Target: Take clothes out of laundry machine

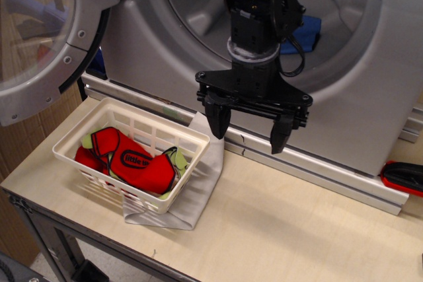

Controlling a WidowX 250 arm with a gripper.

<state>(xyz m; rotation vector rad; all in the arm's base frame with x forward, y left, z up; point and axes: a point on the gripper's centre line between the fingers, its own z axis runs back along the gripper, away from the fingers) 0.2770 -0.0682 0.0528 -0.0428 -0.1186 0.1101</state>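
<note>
The silver-grey laundry machine (pixel 370 90) fills the back of the view, its round door (pixel 46 31) swung open to the left. A royal-blue cloth (pixel 305 36) lies inside the drum at the lower right of the opening, partly hidden behind my arm. My black gripper (pixel 251 130) hangs in front of the opening's lower rim, fingers pointing down, open and empty, above the wooden table. It is below and left of the blue cloth and not touching it.
A white plastic basket (pixel 73 146) stands on the table's left, holding a red garment with a black oval logo (pixel 135 162). A light grey cloth (pixel 198 196) lies under and beside the basket. A red-black object (pixel 403 176) sits at the right edge.
</note>
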